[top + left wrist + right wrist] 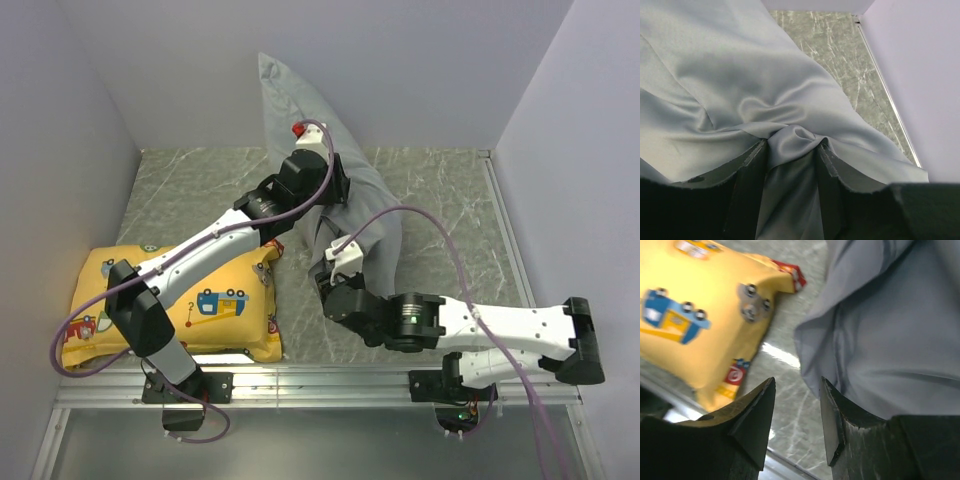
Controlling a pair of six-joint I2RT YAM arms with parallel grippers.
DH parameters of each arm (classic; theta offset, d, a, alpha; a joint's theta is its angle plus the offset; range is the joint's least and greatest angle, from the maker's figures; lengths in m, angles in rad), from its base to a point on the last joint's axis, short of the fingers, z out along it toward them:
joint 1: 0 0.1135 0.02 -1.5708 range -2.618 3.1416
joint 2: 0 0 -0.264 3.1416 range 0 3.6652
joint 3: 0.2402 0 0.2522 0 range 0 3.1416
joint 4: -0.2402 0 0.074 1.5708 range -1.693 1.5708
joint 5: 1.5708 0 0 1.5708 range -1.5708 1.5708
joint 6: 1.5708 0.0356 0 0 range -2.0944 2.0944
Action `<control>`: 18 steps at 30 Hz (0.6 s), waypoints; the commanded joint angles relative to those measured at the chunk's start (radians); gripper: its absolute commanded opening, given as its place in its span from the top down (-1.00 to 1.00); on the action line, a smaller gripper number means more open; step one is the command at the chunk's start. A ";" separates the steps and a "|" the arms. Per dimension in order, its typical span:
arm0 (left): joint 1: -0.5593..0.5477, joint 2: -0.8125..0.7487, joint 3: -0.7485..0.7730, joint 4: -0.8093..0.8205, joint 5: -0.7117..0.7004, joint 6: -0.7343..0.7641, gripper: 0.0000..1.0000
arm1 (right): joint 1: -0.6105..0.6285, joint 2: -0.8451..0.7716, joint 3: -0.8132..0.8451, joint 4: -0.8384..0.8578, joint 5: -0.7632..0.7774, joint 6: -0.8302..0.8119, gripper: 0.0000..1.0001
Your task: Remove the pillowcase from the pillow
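Yellow vehicle-print pillow [170, 305] lies flat at the left of the marbled table [440, 190], near the front edge. Left gripper [790, 145] reaches across to mid-table and is clamped on a gathered fold of the pillowcase [295, 95] - grey cloth is bunched between both fingers. The pillowcase is drawn upward, its top end rising against the back wall and its lower part draped on the table centre. Right gripper [798, 382] is raised at the pillowcase's near edge, just beside the cloth - jaws parted, nothing between them, bare table showing through the gap.
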 commanded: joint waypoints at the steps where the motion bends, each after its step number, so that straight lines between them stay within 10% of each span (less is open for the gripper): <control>1: -0.001 0.014 0.056 -0.005 0.005 0.020 0.06 | -0.026 0.036 -0.018 0.044 0.081 0.073 0.04; 18: 0.001 0.046 0.095 -0.025 0.002 0.017 0.22 | -0.138 0.225 -0.138 0.115 0.042 0.231 0.21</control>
